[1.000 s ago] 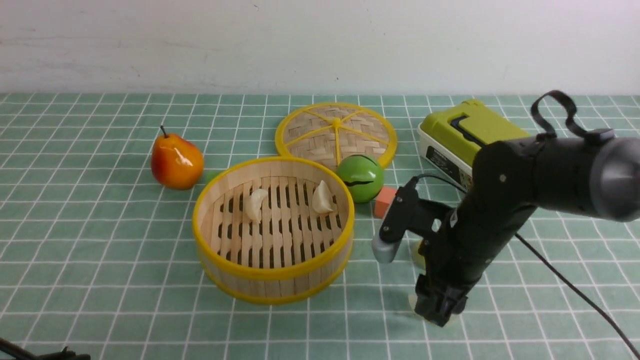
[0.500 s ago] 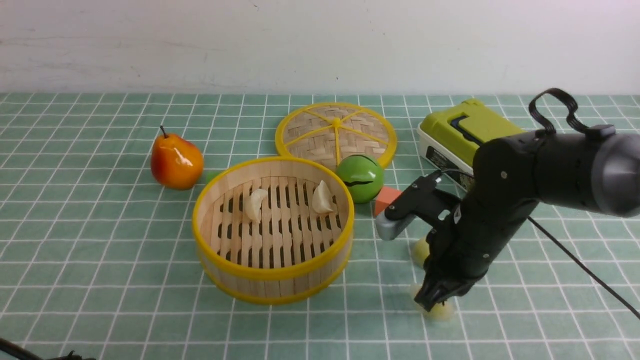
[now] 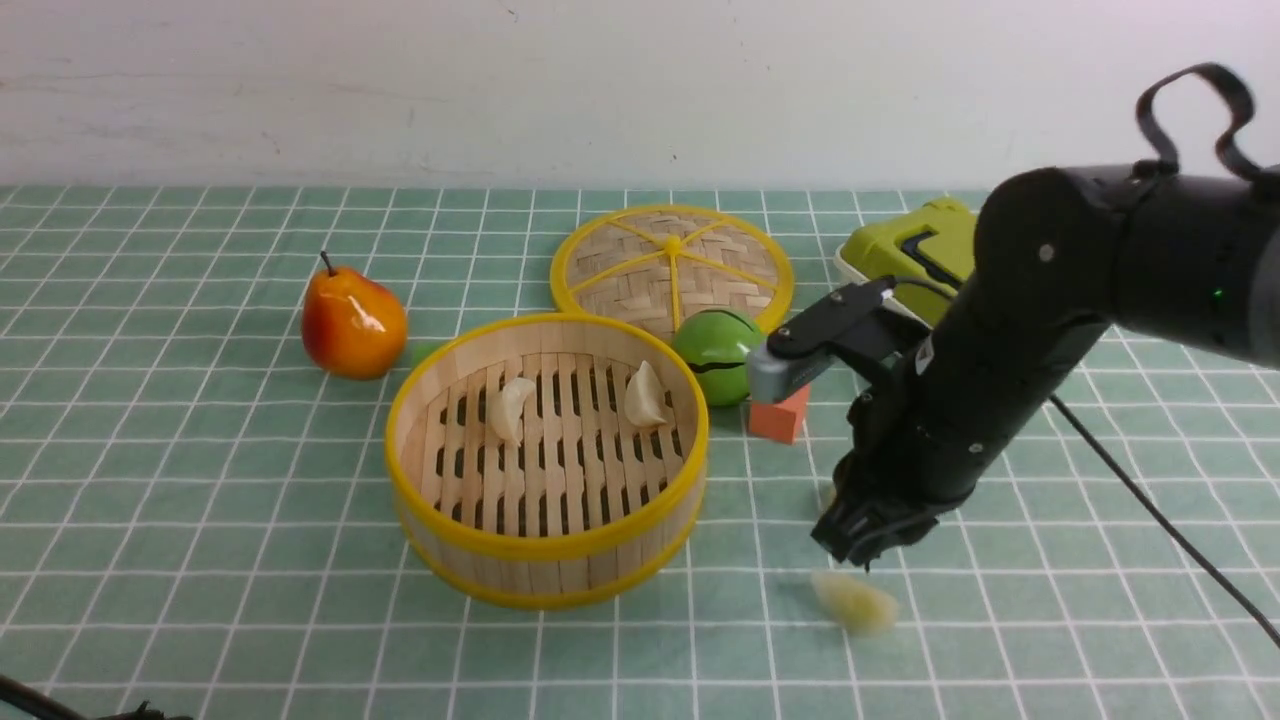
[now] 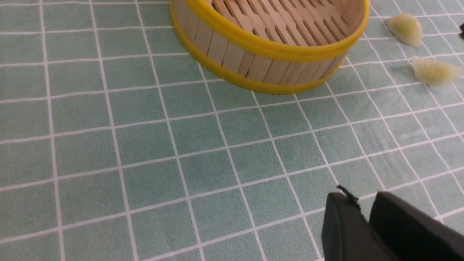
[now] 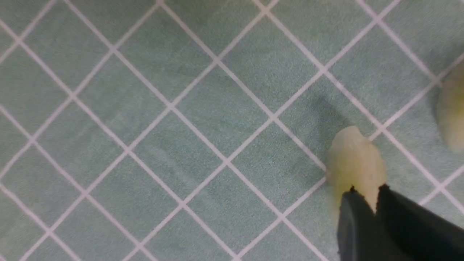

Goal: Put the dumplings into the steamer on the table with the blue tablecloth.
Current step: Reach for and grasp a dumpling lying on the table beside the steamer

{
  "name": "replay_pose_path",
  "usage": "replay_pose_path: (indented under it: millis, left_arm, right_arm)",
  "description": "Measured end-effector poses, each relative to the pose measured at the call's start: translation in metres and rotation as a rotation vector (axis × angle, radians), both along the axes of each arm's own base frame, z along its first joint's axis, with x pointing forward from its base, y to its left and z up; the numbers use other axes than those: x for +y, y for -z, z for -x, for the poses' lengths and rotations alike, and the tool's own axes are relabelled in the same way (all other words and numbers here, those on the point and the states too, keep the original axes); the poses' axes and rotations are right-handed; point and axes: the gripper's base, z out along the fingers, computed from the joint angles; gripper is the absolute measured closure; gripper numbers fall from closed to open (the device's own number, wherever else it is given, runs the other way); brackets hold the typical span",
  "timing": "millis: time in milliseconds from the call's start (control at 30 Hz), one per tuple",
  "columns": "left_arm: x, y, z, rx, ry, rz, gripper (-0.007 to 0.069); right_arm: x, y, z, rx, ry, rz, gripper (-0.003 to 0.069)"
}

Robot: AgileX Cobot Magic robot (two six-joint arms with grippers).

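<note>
The steamer (image 3: 545,560) stands mid-table on the blue tablecloth (image 3: 200,480), with two whitish dumplings (image 3: 508,408) (image 3: 645,395) on its slats. To its right, my right gripper (image 3: 850,550) (image 5: 367,188) hangs a hand's width above the cloth, its fingers together with nothing between them. A greenish dumpling (image 3: 855,603) (image 5: 355,163) lies blurred on the cloth below the tips. A second greenish dumpling (image 4: 406,27) (image 5: 451,116) lies close by, hidden behind the arm in the front view. My left gripper (image 4: 362,197) is shut and empty, high over the cloth in front of the steamer (image 4: 268,61).
A pear (image 3: 353,322) sits left of the steamer. Behind it lie a flat woven disc (image 3: 672,265), a green ball (image 3: 720,355) and an orange block (image 3: 778,415). A green and white box (image 3: 905,265) stands at the back right, and a black cable (image 3: 1150,510) trails over the cloth.
My right gripper closed down at the greenish dumpling on the cloth, then rose and moved slightly left. The dumpling stayed on the cloth, shifted a little and now blurred.
</note>
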Motion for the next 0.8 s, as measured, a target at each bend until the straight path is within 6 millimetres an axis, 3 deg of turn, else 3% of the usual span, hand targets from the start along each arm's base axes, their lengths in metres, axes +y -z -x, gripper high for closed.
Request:
replay_pose_path:
  millis: [167,233,300,367,500,600,800]
  left_arm:
    - [0.000,0.000,0.000,0.000,0.000,-0.001,0.0512]
    - [0.000,0.000,0.000,-0.002,-0.001,0.000,0.0512]
    - [0.000,0.000,0.000,-0.003,-0.001,0.000,0.0512]
    - [0.000,0.000,0.000,-0.006,-0.001,0.001,0.0512]
    - [0.000,0.000,0.000,-0.006,-0.001,0.001,0.0512]
    - [0.000,0.000,0.000,-0.006,-0.001,0.001,0.0510]
    - [0.000,-0.001,-0.001,-0.013,-0.003,0.004,0.0502]
  right_arm:
    - [0.004,0.037,-0.013,0.025,0.010,0.035,0.0331]
    - [0.004,0.045,-0.015,0.041,0.008,0.048,0.0293]
    - [0.004,0.052,-0.015,0.062,0.003,0.063,0.0296]
    - [0.004,0.058,-0.015,0.090,-0.003,0.077,0.0348]
    - [0.003,0.057,-0.012,0.122,-0.007,0.088,0.0385]
    - [0.002,0.047,-0.007,0.149,-0.018,0.094,0.0385]
    - [0.010,-0.014,-0.007,0.089,-0.003,-0.042,0.0385]
